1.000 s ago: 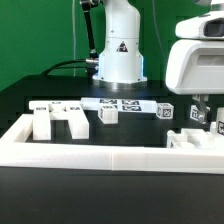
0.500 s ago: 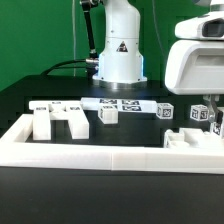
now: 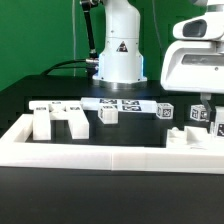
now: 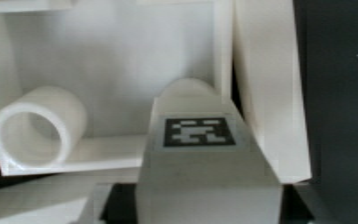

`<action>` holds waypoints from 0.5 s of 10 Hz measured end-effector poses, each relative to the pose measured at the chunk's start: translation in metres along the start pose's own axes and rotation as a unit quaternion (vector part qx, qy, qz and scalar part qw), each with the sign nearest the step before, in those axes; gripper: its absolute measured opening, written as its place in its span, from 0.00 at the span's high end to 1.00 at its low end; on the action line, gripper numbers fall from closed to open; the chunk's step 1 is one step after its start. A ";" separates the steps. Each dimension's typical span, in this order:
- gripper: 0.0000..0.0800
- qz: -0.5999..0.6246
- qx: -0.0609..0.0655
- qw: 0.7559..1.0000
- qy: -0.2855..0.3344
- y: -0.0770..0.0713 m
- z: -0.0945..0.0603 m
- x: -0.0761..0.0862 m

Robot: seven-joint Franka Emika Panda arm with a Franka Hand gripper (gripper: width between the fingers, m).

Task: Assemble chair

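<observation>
The gripper (image 3: pixel 206 104) hovers at the exterior view's right over a tagged chair part (image 4: pixel 199 140), likely grasping it.

Exterior view: low, before the bench (image 3: pixel 110 195), facing the arm's base (image 3: pixel 120 55).
Wrist view: very close, along a tagged chair part onto others.
Shared: those parts under the claw (image 3: pixel 204 108), exterior view's right.

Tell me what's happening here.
A Panda arm is midway through building a chair. Its hand hangs low at the exterior view's right, over a white part beside the rail; it likely grips something. A big block and small tagged cubes lie loose on the table, not yet joined.
</observation>
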State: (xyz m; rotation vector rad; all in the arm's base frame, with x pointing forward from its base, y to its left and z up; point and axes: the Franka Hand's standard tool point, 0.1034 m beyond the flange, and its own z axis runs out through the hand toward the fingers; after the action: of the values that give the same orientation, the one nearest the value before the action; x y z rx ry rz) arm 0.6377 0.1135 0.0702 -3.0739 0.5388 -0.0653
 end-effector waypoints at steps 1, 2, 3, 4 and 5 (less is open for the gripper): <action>0.64 0.033 -0.005 0.999 -0.001 0.005 0.000 0.001; 0.64 0.050 -0.008 0.999 -0.001 0.008 0.000 0.002; 0.54 0.046 -0.009 0.999 -0.001 0.009 0.000 0.002; 0.54 0.047 -0.008 0.999 -0.001 0.009 0.000 0.002; 0.37 0.045 -0.008 0.999 -0.001 0.008 -0.001 0.003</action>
State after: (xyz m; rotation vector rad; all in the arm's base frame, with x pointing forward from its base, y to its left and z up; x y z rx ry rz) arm 0.6374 0.1049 0.0707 -3.0602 0.6786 -0.0582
